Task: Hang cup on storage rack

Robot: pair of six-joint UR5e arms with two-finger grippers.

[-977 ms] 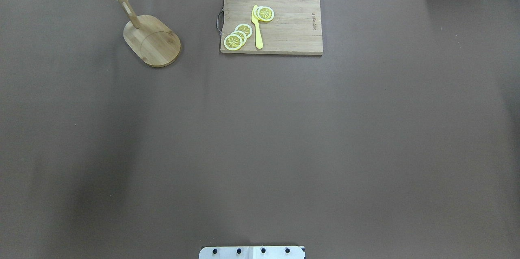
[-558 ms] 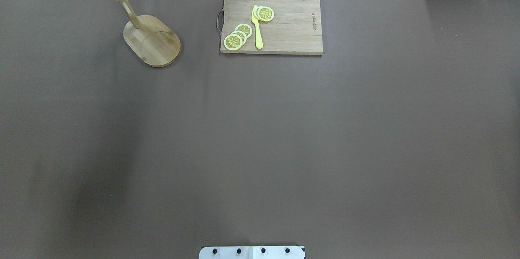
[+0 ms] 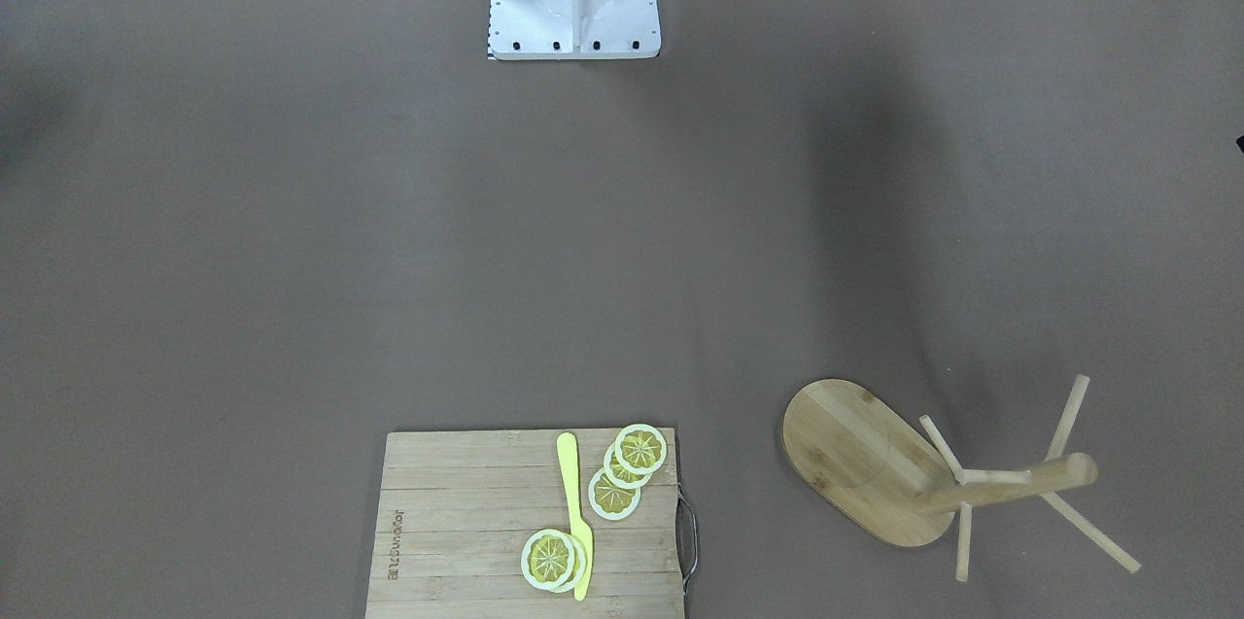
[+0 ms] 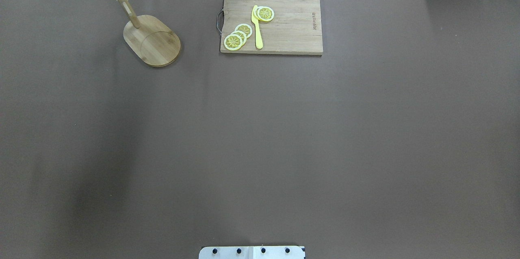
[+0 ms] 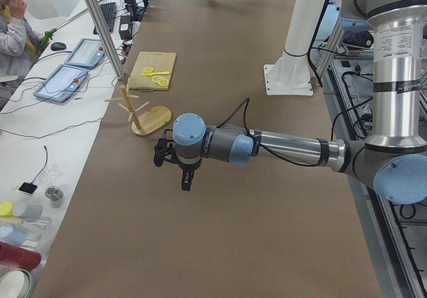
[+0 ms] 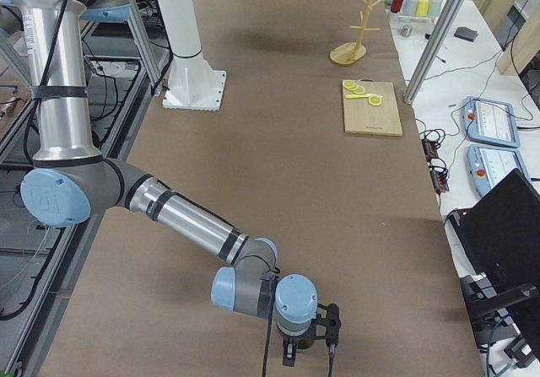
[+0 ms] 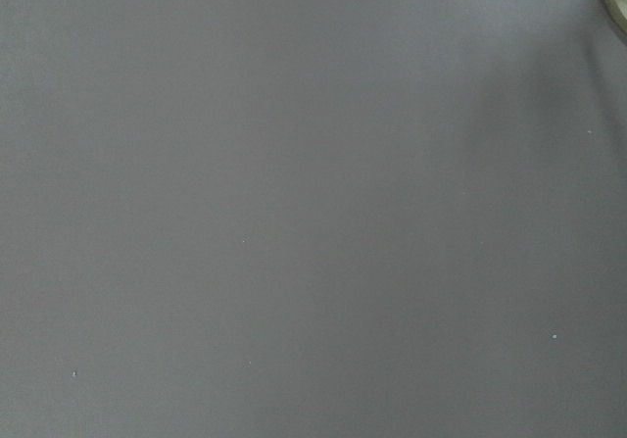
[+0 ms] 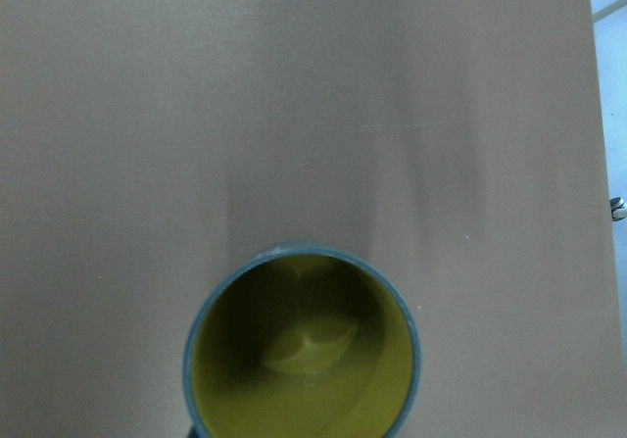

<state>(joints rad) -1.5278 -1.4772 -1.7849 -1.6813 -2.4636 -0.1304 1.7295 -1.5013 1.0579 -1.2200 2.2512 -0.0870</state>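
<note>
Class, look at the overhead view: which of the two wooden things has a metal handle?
The rectangular cutting board, carrying lemon slices and a yellow knife. The storage rack has an oval base and pegs, no handle.

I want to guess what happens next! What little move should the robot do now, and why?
Probably lower the right claw straight down toward the cup. The right wrist view looks down into its open mouth, so it stands upright on the table, and the storage rack has bare pegs.
</note>
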